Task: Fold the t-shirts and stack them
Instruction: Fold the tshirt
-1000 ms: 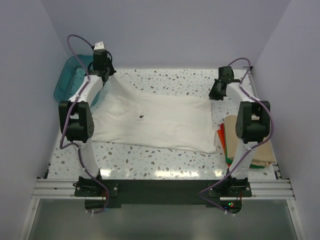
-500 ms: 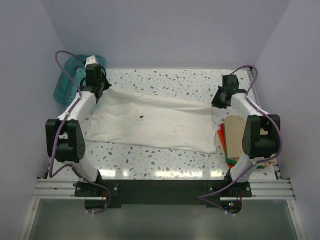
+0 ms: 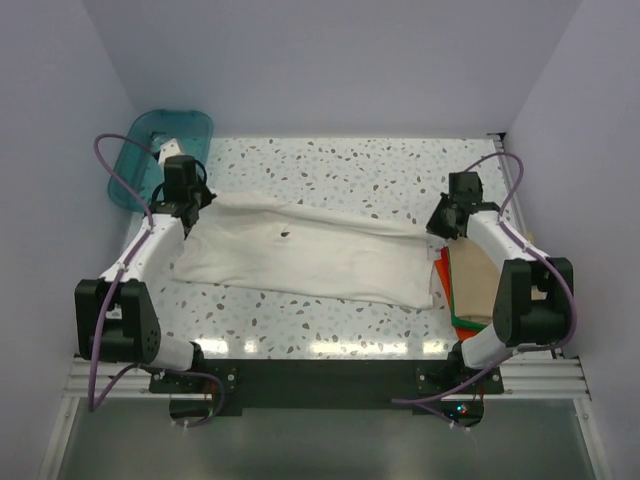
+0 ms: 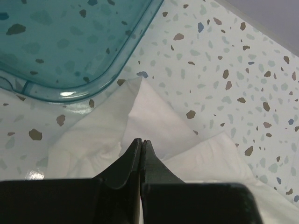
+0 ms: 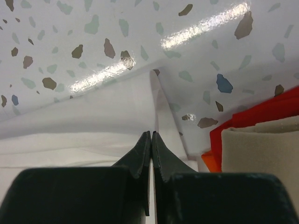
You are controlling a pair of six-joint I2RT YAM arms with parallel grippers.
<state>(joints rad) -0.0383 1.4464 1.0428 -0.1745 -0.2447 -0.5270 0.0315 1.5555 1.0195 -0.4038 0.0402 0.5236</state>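
Observation:
The off-white t-shirt (image 3: 310, 260) with a tiny dark mark (image 3: 286, 236) lies spread across the table's middle, its far edge folded forward. My left gripper (image 3: 192, 208) is shut on its far-left corner, where cloth (image 4: 154, 119) runs out from the closed left gripper (image 4: 141, 141). My right gripper (image 3: 436, 228) is shut on the far-right corner, where cloth (image 5: 93, 121) is pinched in the closed right gripper (image 5: 152, 134). A tan shirt (image 3: 482, 280) lies folded on orange-red (image 3: 443, 272) and green (image 3: 458, 322) ones at the right.
A teal translucent tub (image 3: 160, 140) stands at the far-left corner, close to my left gripper, and it also shows in the left wrist view (image 4: 70, 42). The tan (image 5: 261, 149) and orange-red (image 5: 254, 114) shirts lie just right of my right gripper. Bare speckled table (image 3: 350, 160) lies beyond the shirt.
Both grippers have moved toward the near edge, drawing the off-white shirt's far edge forward over itself. The tub is more exposed.

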